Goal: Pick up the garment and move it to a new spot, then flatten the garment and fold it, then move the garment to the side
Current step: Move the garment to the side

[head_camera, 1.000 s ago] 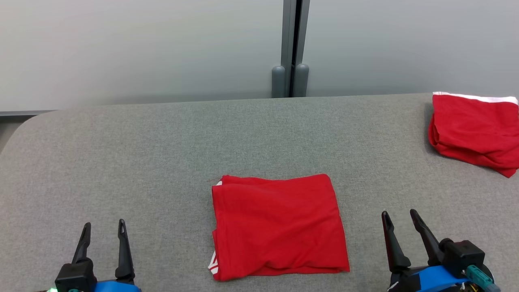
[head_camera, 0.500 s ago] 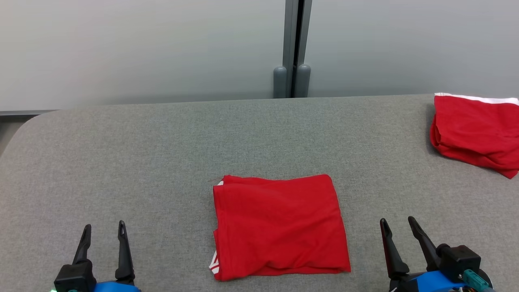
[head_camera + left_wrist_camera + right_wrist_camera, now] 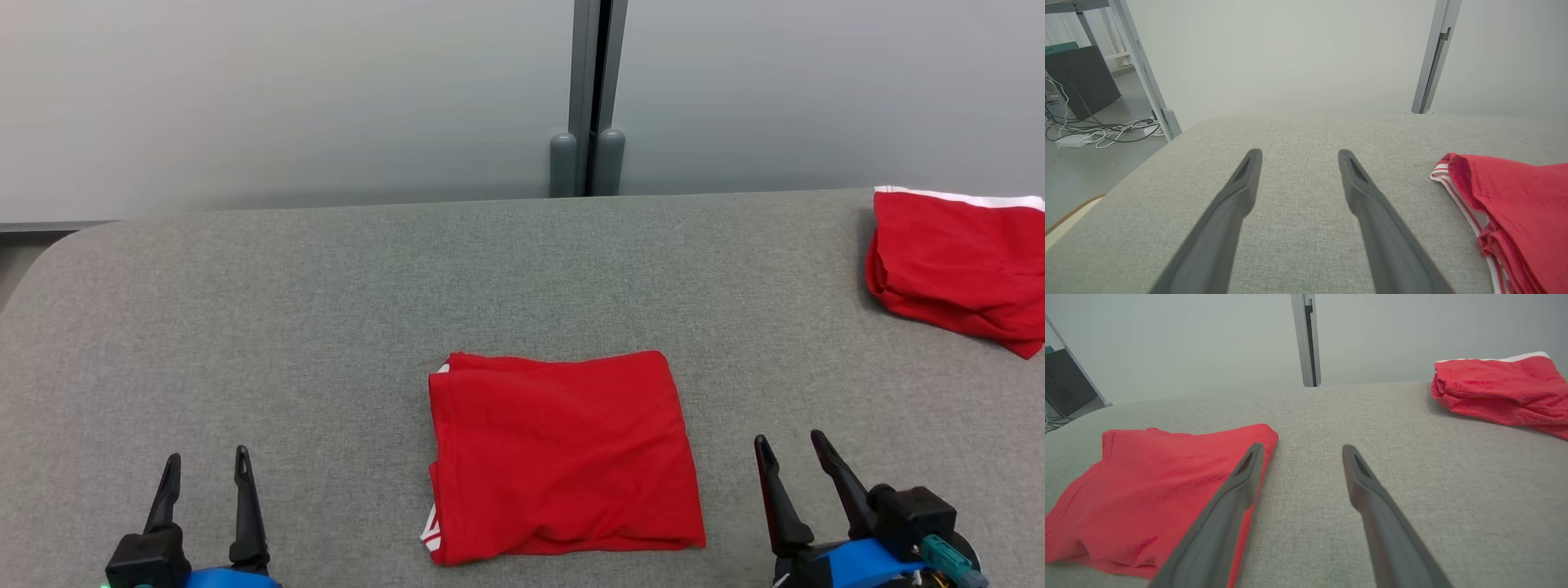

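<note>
The garment (image 3: 563, 457), red with white trim, lies folded into a rough square on the grey padded table (image 3: 326, 286), near the front middle. My left gripper (image 3: 207, 454) hovers open at the lower left, well clear of the cloth. In the left wrist view the left gripper (image 3: 1299, 153) has only bare table between its fingers, and the garment (image 3: 1515, 196) lies off to the right. My right gripper (image 3: 789, 437) stands open just right of the garment. In the right wrist view the right gripper (image 3: 1302, 447) holds nothing, with the garment (image 3: 1159, 477) beside its left finger.
A second folded red garment (image 3: 955, 261) with a white edge sits at the table's far right, also visible as the second garment (image 3: 1498, 388). A grey post (image 3: 586, 98) rises behind the table against a pale wall. Cables and a dark box (image 3: 1081, 77) lie on the floor beyond the left edge.
My right gripper has drifted a little to the left and back toward me, still open. The left gripper has barely moved. The garment has not moved.
</note>
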You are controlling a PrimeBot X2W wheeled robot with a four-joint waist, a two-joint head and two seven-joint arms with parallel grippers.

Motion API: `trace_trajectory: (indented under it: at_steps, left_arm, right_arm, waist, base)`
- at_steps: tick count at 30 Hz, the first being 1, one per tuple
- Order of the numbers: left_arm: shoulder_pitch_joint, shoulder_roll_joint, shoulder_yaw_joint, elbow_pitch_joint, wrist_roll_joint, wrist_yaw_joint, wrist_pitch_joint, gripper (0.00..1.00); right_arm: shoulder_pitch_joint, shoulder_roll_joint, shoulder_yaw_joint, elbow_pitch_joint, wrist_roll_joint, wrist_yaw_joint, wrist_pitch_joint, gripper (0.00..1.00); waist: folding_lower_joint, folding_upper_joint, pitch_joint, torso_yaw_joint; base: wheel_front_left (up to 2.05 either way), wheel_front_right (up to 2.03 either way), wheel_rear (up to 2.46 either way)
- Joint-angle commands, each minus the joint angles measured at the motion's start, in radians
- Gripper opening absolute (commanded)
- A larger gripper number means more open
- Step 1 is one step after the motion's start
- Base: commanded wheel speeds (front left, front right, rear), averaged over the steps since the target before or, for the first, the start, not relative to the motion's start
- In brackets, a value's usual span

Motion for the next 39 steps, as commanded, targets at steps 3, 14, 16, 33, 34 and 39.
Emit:
trace_trajectory:
  at_steps: [3,14,16,33,34,39]
  left_arm:
    - [-0.002,0.006,0.001,-0.004,-0.005,0.002,-0.004,1.00]
    - [-0.047,0.003,-0.013,-0.017,-0.007,-0.004,-0.004,1.00]
    - [-0.060,0.003,-0.017,-0.014,-0.006,-0.006,-0.004,1.00]
    - [-0.111,-0.003,-0.022,-0.001,-0.013,-0.015,-0.004,1.00]
    - [-0.113,-0.003,-0.023,0.000,-0.013,-0.014,-0.004,1.00]
    - [-0.117,-0.006,-0.022,-0.008,-0.016,-0.013,-0.004,1.00]
  right_arm:
    - [-0.045,0.000,0.026,-0.009,-0.008,0.000,-0.005,1.00]
    - [-0.257,-0.001,0.143,0.091,-0.021,0.000,0.082,1.00]
    - [-0.285,-0.001,0.150,0.125,-0.030,0.000,0.116,1.00]
    - [-0.278,-0.001,0.198,0.369,0.052,0.000,0.122,1.00]
    - [-0.283,-0.001,0.204,0.384,0.057,0.000,0.120,0.89]
    - [-0.330,-0.001,0.209,0.433,0.056,0.000,0.081,0.00]
  waist:
    - [0.0000,0.0000,0.008,0.001]
    - [0.0000,0.0000,0.063,0.020]
    - [0.0000,0.0000,0.075,0.026]
    - [0.0000,0.0000,0.137,0.050]
    - [0.0000,0.0000,0.137,0.052]
    - [0.0000,0.0000,0.133,0.057]
  base:
    - [0.00,0.00,0.00]
    - [0.00,0.00,0.00]
    - [0.00,0.00,0.00]
    - [0.00,0.00,0.00]
    - [0.00,0.00,0.00]
    - [0.00,0.00,0.00]
